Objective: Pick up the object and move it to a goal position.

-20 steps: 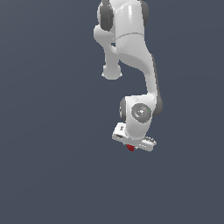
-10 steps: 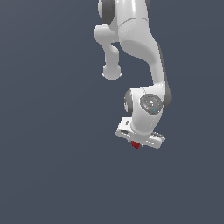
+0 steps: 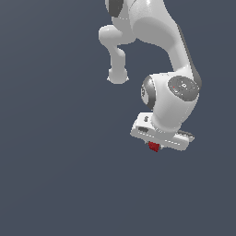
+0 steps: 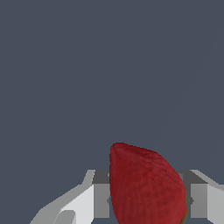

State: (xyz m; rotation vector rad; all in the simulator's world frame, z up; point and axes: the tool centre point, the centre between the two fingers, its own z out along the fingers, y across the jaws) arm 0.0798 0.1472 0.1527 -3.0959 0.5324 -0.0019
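The white Franka arm (image 3: 170, 55) hangs over a flat, uniform grey-blue ground (image 3: 55, 175); no edges or corners of that surface appear in either view. The white flat-bodied tool (image 3: 156, 146) sits at the end of the wrist, tilted so its body slopes down toward the exterior view's right.

The small red strawberry-shaped object (image 3: 154, 147) shows just under the tool body in the exterior view, only partly visible. In the wrist view the same object (image 4: 146, 186) fills the space between the two pale grey fingers (image 4: 101, 194), its pointed red end facing away from the camera; a faint sliver of green shows at its lower edge. The fingers stand on either side of it and appear to touch it, so the tool is closed around the strawberry at roughly the berry's own width. Whether the berry is clear of the ground cannot be told from these views.

Versus half a second ago: wrist and tool have shifted toward the exterior view's right, with the berry carried along beneath the tool. Versus a full second ago: the same drift, further along, while the elbow stays roughly where it was.
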